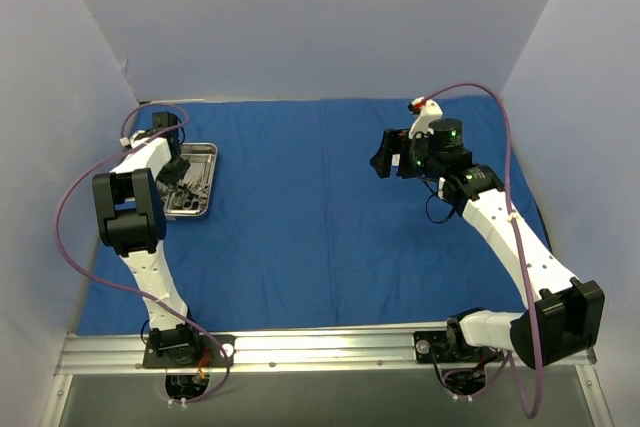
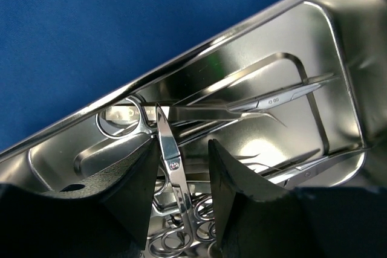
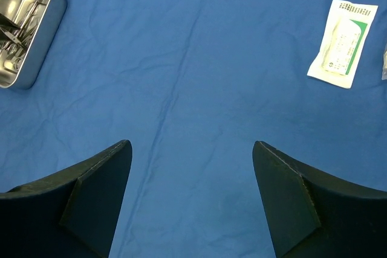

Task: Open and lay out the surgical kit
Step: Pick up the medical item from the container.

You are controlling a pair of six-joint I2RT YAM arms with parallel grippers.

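The royal-blue cloth (image 1: 320, 237) of the surgical kit lies spread flat over the table. Its steel tray (image 1: 207, 150) stands at the far left, holding several silver instruments. My left gripper (image 1: 178, 169) reaches down into the tray (image 2: 199, 43). Its jaws (image 2: 181, 143) are half closed round a pair of scissors (image 2: 170, 149) that stands tilted up between them, blade against the left finger (image 2: 130, 179). Slim instruments (image 2: 272, 98) lie along the tray floor. My right gripper (image 1: 381, 161) hangs open (image 3: 192, 149) above bare cloth. A white packet (image 3: 338, 43) lies to its far right.
The tray (image 3: 45, 34) also shows at the upper left of the right wrist view. A second small item (image 3: 384, 64) is cut off at that view's right edge. Grey walls close in the table on three sides. A metal rail (image 1: 320, 347) runs along the near edge.
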